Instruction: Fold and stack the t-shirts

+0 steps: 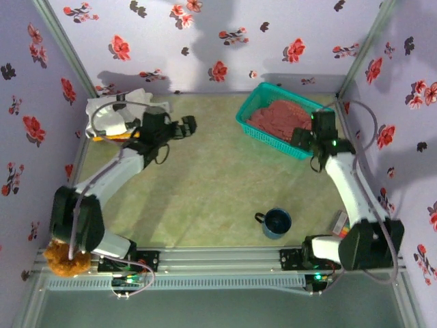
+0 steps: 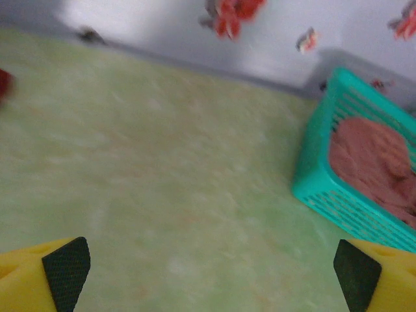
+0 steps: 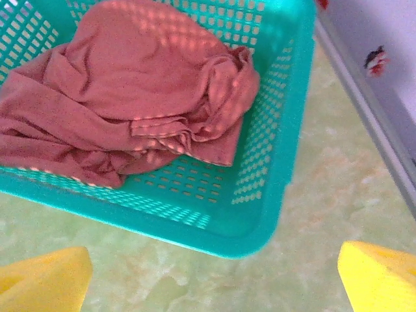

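A crumpled salmon-pink t-shirt (image 1: 281, 117) (image 3: 123, 91) (image 2: 374, 159) lies inside the teal mesh basket (image 1: 247, 109) (image 3: 260, 208) (image 2: 318, 188) at the back right. A pile of white, yellow and red t-shirts (image 1: 117, 116) sits in the back left corner. My left gripper (image 1: 186, 126) (image 2: 211, 270) is open over the bare green table, to the right of that pile. My right gripper (image 1: 302, 139) (image 3: 214, 279) is open too, hovering just in front of the basket's near corner. Nothing is between either pair of fingers.
A dark blue mug (image 1: 276, 223) stands near the front right of the green table (image 1: 205, 184). A small colourful object (image 1: 339, 222) lies by the right arm's base. An orange fuzzy thing (image 1: 63, 258) sits at the front left. Flowered walls enclose three sides.
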`<action>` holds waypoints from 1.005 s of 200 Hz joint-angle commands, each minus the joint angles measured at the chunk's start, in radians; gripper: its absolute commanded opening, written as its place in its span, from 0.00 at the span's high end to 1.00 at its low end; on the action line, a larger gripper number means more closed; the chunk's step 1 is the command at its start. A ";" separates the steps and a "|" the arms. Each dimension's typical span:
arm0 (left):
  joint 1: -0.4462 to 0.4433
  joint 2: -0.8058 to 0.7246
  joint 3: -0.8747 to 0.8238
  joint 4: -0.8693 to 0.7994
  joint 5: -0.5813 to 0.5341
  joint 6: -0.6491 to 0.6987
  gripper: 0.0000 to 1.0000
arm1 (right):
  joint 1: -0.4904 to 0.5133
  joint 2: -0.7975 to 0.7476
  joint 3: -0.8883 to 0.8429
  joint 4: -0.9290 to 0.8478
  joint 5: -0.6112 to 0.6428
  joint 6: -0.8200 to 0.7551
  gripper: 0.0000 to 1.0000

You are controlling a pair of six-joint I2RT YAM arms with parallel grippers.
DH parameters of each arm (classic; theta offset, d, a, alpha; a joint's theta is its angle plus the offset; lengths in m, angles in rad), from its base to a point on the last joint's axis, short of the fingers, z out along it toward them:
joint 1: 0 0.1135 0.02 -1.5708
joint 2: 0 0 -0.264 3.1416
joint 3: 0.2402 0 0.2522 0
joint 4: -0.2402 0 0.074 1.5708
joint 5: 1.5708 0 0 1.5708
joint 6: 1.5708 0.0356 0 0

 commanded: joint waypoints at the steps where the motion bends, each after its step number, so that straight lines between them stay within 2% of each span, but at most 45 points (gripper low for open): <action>1: -0.045 0.080 0.062 0.055 0.032 -0.198 0.00 | -0.030 0.202 0.199 -0.309 -0.118 0.007 0.03; 16: -0.072 0.169 0.072 0.209 0.077 -0.329 0.01 | -0.057 0.339 0.337 -0.380 -0.166 -0.017 0.05; 36: -0.109 0.319 0.138 0.365 0.134 -0.478 0.01 | -0.092 0.540 0.541 -0.475 -0.232 -0.054 0.16; 59: -0.158 0.485 0.226 0.526 0.154 -0.612 0.01 | -0.117 0.734 0.753 -0.592 -0.259 -0.080 0.23; 86: -0.213 0.646 0.353 0.618 0.187 -0.704 0.01 | -0.130 0.857 0.880 -0.673 -0.258 -0.078 0.23; 123: -0.269 0.819 0.515 0.726 0.190 -0.762 0.01 | -0.140 0.844 0.823 -0.702 -0.251 -0.056 0.18; 148: -0.310 0.954 0.650 0.837 0.172 -0.834 0.01 | -0.160 0.788 0.716 -0.709 -0.317 0.000 0.17; 201: -0.360 1.164 1.000 0.758 0.174 -0.858 0.01 | -0.160 0.636 0.486 -0.601 -0.411 0.075 0.16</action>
